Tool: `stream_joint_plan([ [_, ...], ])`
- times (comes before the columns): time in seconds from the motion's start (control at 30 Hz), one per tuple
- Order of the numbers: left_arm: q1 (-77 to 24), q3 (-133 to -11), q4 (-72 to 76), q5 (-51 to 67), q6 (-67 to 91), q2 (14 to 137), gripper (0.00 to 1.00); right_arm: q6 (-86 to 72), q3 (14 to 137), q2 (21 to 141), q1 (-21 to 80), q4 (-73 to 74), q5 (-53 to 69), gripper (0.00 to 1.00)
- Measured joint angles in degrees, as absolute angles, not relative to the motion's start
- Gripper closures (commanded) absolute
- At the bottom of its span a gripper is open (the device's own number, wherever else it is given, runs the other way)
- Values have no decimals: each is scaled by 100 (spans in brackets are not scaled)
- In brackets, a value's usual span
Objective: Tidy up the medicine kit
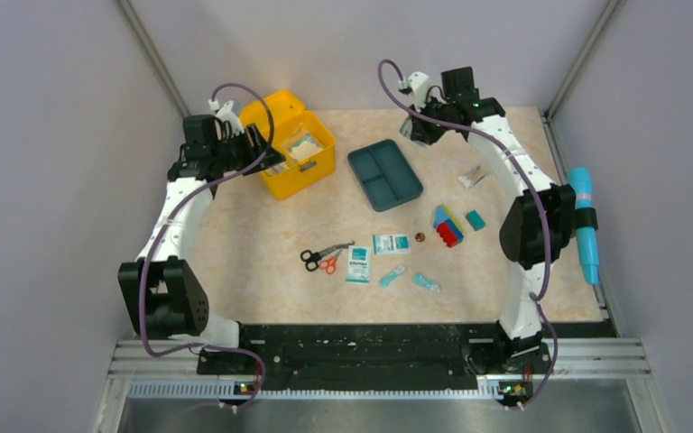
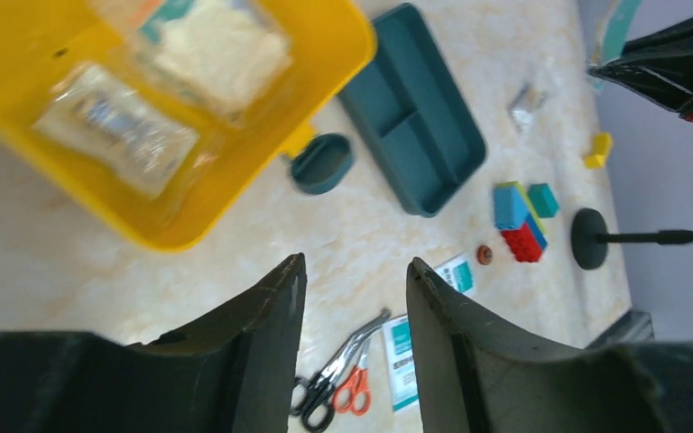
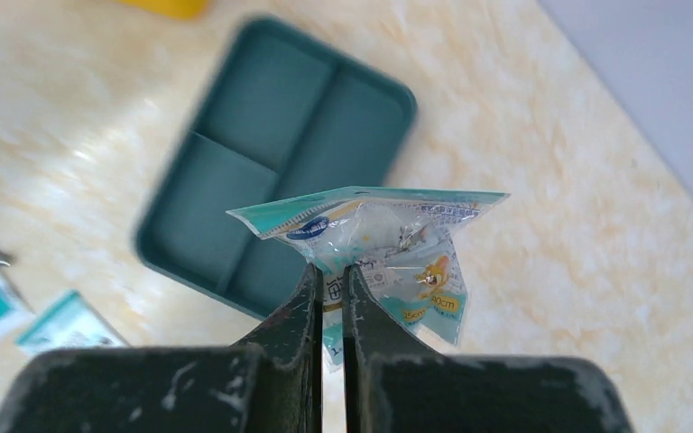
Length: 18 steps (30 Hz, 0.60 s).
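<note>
The kit (image 1: 300, 179) is sitting open at the far left of the surface (image 1: 262, 234), with clear pouches (image 2: 117, 126) lying inside. The left gripper (image 2: 354, 266) is hovering just beside it, its jaws spread and holding nothing. The tray (image 1: 384, 174) is lying to the right of the kit. The right gripper (image 3: 329, 268) is hanging near the tray's far side, pinching a clear packet (image 3: 388, 239).

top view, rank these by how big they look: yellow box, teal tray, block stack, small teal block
1. yellow box
2. teal tray
3. block stack
4. small teal block
None look close enough in size to tie.
</note>
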State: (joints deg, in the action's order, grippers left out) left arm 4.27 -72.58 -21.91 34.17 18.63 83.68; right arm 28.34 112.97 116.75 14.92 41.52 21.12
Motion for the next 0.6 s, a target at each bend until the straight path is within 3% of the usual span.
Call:
stream_joint_plan([
  [0.13,-172,-7636,-1796,3754,2117,8685,49,2379,11091,11227,2112,3575,2349,100],
  [0.37,-932,-8357,-1203,4152,2477,9310,47,1184,11111,11559,2895,2862,2488,100],
  [0.6,-1258,-8954,-1181,3699,2381,9738,48,652,11297,11804,3111,2630,2609,100],
])
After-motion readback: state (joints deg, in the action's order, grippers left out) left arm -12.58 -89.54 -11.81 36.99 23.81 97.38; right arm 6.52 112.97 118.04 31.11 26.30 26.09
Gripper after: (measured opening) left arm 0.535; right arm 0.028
